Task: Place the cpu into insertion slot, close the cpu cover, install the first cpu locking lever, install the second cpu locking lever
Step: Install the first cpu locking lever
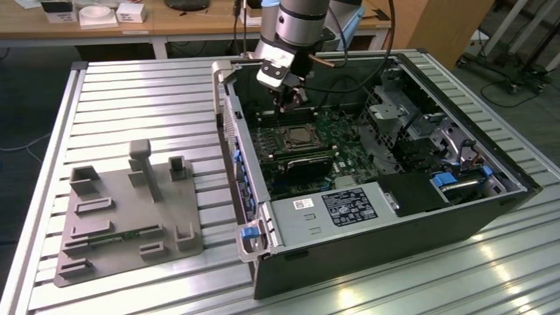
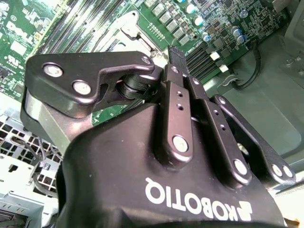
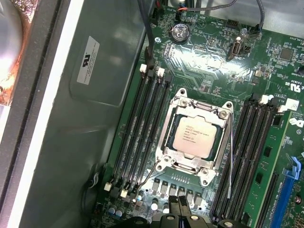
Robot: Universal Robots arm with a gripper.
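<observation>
1. the exterior view's left: grey jig (image 1: 122, 210) on table (image 1: 149, 92), well apart from pc case (image 1: 455, 216).
2. mid: pincer (image 1: 290, 100) clenched, holding nothing, hangs just above board's far part; prob. so the tips can push.
3. just nearer: cpu (image 3: 195, 137) flat in insertion slot (image 3: 189, 163), cpu cover (image 3: 176, 124) down over its edges, pinning it.

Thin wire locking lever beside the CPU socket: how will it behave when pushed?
The locking lever is long thin wire, so probably springy, flexing before it moves. Its smooth bare metal may slide off whatever pushes it. Likely very light.
</observation>
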